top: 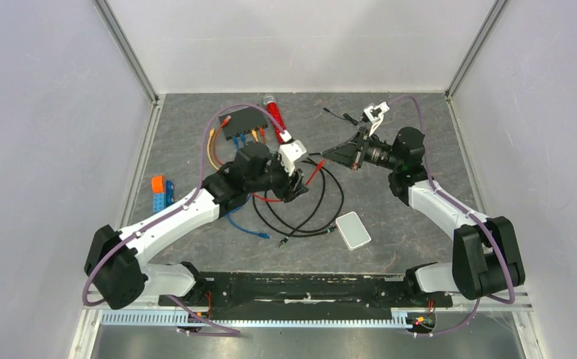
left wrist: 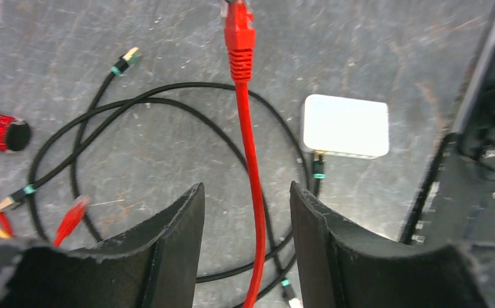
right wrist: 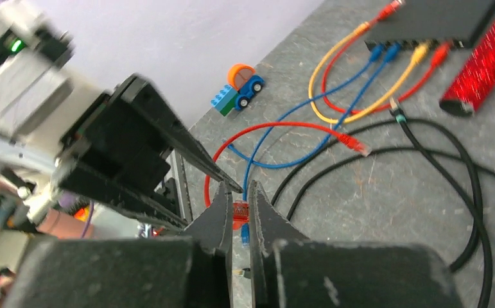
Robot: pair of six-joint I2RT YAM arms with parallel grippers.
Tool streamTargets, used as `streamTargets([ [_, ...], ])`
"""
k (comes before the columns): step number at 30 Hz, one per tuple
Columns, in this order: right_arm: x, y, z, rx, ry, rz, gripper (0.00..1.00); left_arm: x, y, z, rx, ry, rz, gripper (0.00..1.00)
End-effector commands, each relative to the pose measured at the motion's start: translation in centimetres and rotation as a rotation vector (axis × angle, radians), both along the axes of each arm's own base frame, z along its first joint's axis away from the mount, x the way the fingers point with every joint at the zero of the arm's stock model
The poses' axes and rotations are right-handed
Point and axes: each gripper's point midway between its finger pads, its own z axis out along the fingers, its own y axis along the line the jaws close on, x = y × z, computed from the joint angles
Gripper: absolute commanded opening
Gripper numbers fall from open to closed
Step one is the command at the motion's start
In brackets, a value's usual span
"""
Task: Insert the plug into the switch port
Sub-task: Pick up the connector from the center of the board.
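The black switch [top: 249, 120] lies at the back of the mat, with blue, yellow and red cables plugged into the row of ports along its near edge [right wrist: 411, 46]. My right gripper [right wrist: 239, 194] is shut on a red plug [right wrist: 239, 213], held above the mat centre [top: 327, 155]. The red cable [left wrist: 252, 173] hangs from that plug [left wrist: 239, 35] and runs between the open fingers of my left gripper [left wrist: 246, 192], which touch nothing. In the top view the left gripper [top: 300, 179] sits just left of the right one.
A white rounded box [top: 353, 229] lies near right of centre, with looped black cables [top: 307, 213] beside it. A red glitter cylinder [top: 274, 114] lies beside the switch. A second red plug [right wrist: 354, 144] lies loose. A toy car [top: 162, 192] sits at the left edge.
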Motion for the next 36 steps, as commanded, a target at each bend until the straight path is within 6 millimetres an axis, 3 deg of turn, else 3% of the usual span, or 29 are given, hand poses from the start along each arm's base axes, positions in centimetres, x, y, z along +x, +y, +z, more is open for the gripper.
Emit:
streamTargets([
  [1, -2.2, 0.4, 3.5, 0.020, -0.343, 0.138, 0.00, -3.1, -1.0, 3.7, -0.204, 0.222, -0.143, 0.57],
  [11, -7.1, -0.2, 7.7, 0.197, -0.584, 0.199, 0.00, -3.1, -2.9, 7.5, -0.420, 0.253, -0.266, 0.60],
  [21, -7.3, -0.3, 7.5, 0.214, -0.565, 0.199, 0.00, -2.2, -4.2, 7.4, -0.459, 0.318, -0.266, 0.57],
  [32, -7.5, -0.2, 6.3, 0.204, -0.527, 0.210, 0.00, -2.5, -4.1, 9.6, -0.547, 0.276, -0.280, 0.57],
  [36, -7.5, -0.2, 6.2, 0.205, -0.518, 0.213, 0.00, -2.7, -4.2, 9.9, -0.561, 0.272, -0.300, 0.51],
])
